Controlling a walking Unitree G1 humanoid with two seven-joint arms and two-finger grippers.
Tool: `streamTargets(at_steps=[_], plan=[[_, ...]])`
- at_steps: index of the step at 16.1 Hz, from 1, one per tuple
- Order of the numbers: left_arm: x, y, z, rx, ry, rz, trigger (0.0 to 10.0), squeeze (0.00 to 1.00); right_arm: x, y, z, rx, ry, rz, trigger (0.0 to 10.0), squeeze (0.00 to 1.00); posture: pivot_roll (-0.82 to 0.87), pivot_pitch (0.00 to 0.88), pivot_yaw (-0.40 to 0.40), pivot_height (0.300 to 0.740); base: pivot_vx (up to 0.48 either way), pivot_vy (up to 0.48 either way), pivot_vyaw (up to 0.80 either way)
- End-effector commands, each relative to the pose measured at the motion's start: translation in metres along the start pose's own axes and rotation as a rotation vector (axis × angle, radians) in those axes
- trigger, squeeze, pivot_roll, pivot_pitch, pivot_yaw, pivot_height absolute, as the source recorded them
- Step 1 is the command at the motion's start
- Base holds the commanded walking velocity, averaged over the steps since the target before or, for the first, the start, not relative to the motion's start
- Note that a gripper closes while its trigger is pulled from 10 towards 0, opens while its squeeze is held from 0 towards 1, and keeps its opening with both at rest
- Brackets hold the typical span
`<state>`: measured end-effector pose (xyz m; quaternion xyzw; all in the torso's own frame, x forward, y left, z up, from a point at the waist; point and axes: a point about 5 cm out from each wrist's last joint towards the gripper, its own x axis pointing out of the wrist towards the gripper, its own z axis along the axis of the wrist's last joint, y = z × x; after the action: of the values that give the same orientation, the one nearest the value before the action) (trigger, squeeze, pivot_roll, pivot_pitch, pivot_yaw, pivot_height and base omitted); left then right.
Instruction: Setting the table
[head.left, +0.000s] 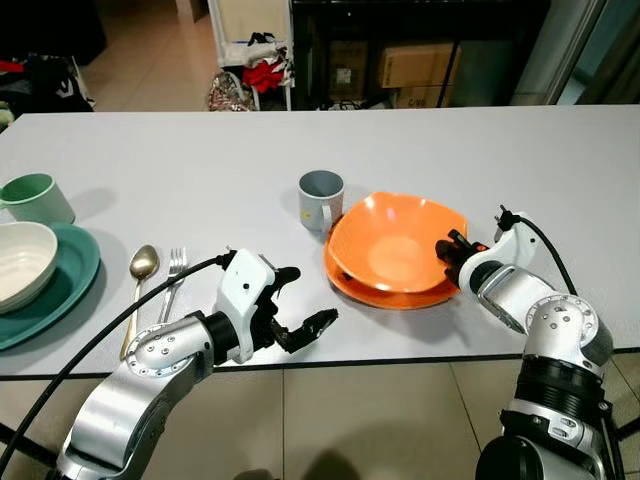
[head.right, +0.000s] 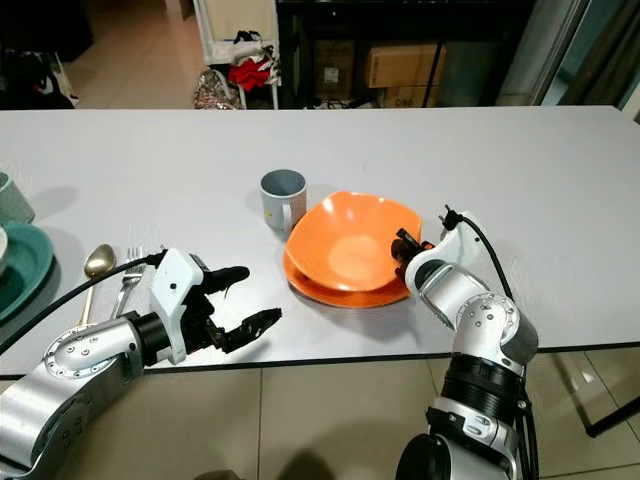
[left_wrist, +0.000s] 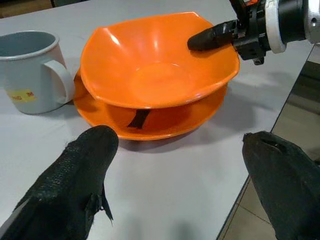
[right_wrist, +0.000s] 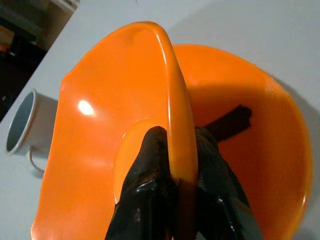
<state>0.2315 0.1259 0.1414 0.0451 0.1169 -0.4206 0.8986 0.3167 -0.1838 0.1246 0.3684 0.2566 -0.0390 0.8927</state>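
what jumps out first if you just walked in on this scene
The bright orange bowl stands out, sitting on an orange plate near the table's front edge, with the right gripper pinching its rim. The left gripper hovers open at the table's near edge, and a grey mug stands just left of the bowl.

No readable text anywhere. The mug (left_wrist: 30, 70) has a small yellow sticker (left_wrist: 21, 94) on its side with red marks, too small and blurred to read. Cardboard boxes (head.left: 418, 68) on the shelving behind the table carry no print that can be made out. The dark strip (left_wrist: 138, 118) on the plate (left_wrist: 165, 120) is unmarked.
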Motion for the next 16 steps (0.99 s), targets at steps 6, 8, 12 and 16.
streamTargets(at_steps=[6, 8, 12, 16], plan=[[-0.001, -0.001, 0.002, 0.01, 0.007, -0.015, 10.0, 0.0, 0.004, 0.0, 0.011, 0.091, -0.055, 0.042, 10.0, 1.0, 0.11, 0.0, 0.019, 0.74, 0.0, 0.0, 0.0], [-0.001, -0.002, 0.002, 0.012, 0.004, -0.019, 10.0, 0.0, -0.001, -0.005, 0.015, 0.129, -0.08, 0.051, 10.0, 1.0, 0.11, 0.0, 0.023, 0.74, 0.0, 0.0, 0.0], [-0.002, -0.004, 0.002, 0.011, 0.004, -0.038, 10.0, 0.0, -0.021, -0.01, 0.017, 0.15, -0.119, 0.063, 10.0, 1.0, 0.11, 0.0, 0.038, 0.74, 0.0, 0.0, 0.0], [-0.004, 0.0, 0.006, 0.004, -0.02, -0.006, 10.0, 0.0, -0.065, -0.008, 0.032, 0.103, -0.257, 0.137, 10.0, 1.0, 0.09, 0.0, 0.065, 0.74, 0.0, 0.0, 0.0]])
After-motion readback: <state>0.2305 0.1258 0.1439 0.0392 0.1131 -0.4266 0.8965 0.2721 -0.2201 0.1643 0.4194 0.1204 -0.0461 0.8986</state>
